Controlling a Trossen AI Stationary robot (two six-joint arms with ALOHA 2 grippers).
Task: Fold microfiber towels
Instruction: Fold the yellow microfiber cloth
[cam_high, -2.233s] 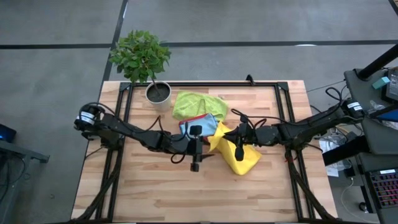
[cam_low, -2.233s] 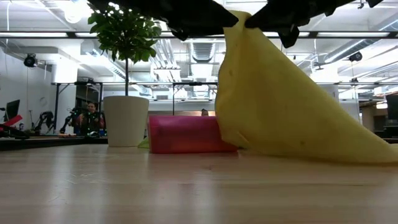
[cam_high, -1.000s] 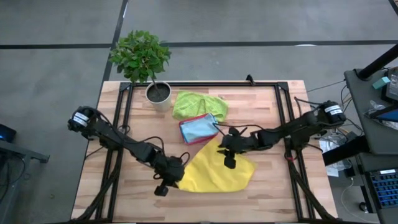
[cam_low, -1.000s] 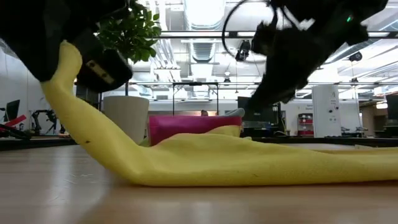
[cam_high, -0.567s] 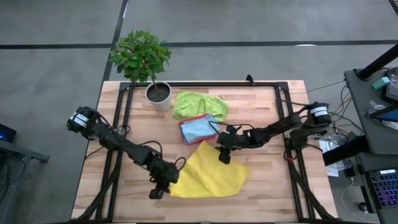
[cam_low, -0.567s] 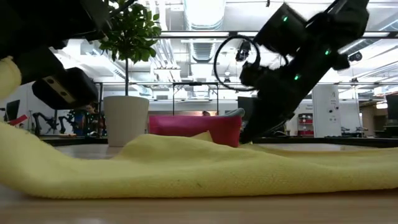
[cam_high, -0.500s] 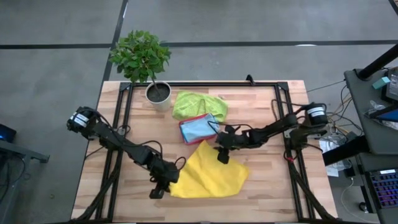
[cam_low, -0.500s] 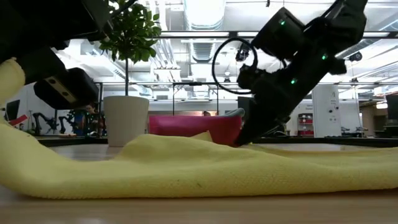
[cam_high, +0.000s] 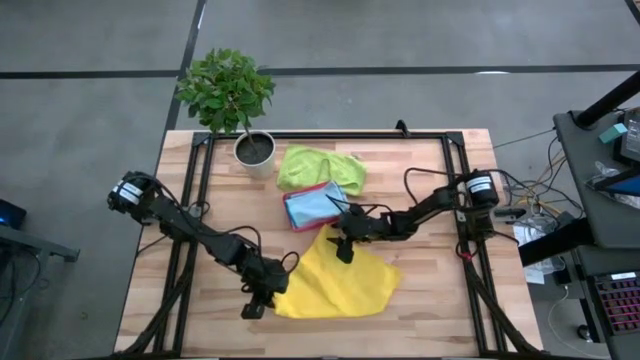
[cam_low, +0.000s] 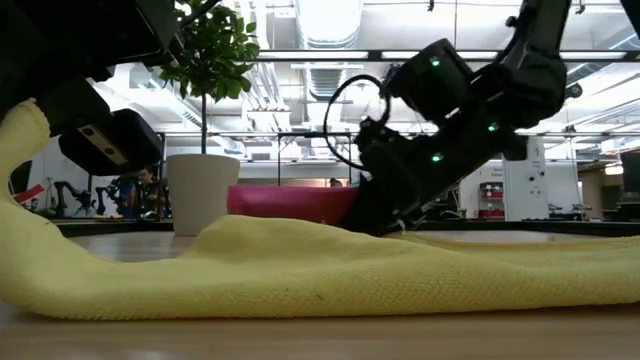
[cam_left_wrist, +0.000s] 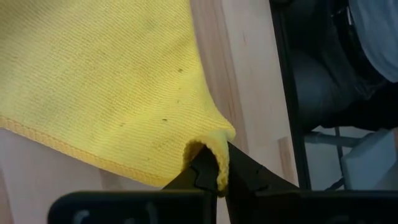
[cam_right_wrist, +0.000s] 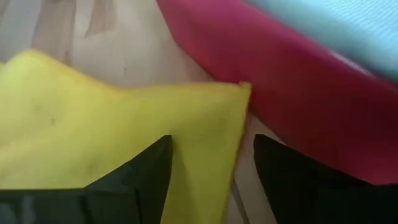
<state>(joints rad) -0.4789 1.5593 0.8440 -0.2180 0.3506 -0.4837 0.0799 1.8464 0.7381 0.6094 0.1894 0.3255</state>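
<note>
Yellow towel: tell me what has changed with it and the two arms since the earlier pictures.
The yellow towel, hanging bunched from the right gripper earlier, was drawn toward the left front and spread flat. The right gripper opened its fingers, releasing the far corner beside the pink tray. The left gripper now pinches its corner. Green towel and plant unmoved.

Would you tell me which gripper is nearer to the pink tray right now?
Right. The right gripper hovers beside the pink tray; the left gripper pinches the yellow towel at its front left corner.
</note>
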